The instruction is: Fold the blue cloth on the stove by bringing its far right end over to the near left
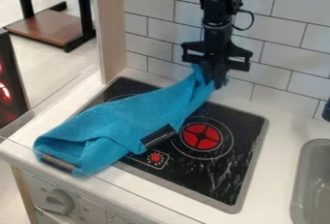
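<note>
The black gripper (pixel 214 79) hangs over the back of the stove, near the tiled wall. It is shut on the upper corner of a blue cloth (pixel 135 117), which is pulled up there. From the gripper the cloth slopes down to the left across the black stovetop (pixel 222 179), covering much of its left side. Its folded lower end lies at the counter's front left edge. Two dark patches show on the cloth, one near its front end and one beside the red burner (pixel 201 136).
A grey sink (pixel 312 184) is set into the white counter (pixel 283 146) at the right. White tiles (pixel 283 49) line the back, and a wooden post (pixel 111 25) stands at the back left. A knob (pixel 59 202) juts from the front panel.
</note>
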Motion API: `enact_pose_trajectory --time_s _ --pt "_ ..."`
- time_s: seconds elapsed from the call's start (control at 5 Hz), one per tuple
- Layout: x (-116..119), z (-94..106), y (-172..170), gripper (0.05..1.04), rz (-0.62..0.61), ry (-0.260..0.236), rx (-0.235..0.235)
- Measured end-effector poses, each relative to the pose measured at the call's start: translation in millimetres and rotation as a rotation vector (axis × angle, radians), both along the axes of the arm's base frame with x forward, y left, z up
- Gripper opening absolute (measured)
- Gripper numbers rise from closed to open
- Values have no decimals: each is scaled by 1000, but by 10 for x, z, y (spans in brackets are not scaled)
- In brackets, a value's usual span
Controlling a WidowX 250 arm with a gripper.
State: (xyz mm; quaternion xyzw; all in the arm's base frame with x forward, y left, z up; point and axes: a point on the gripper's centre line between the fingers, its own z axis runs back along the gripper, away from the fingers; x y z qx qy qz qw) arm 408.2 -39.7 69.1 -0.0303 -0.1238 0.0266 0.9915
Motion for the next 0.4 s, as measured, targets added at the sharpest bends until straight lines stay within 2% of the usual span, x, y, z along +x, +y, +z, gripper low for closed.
enact_pose_trajectory --time_s 0.2,0.4 --pt "-209 275 120 51 41 -75 1" --pt "-469 469 219 51 99 -138 -9"
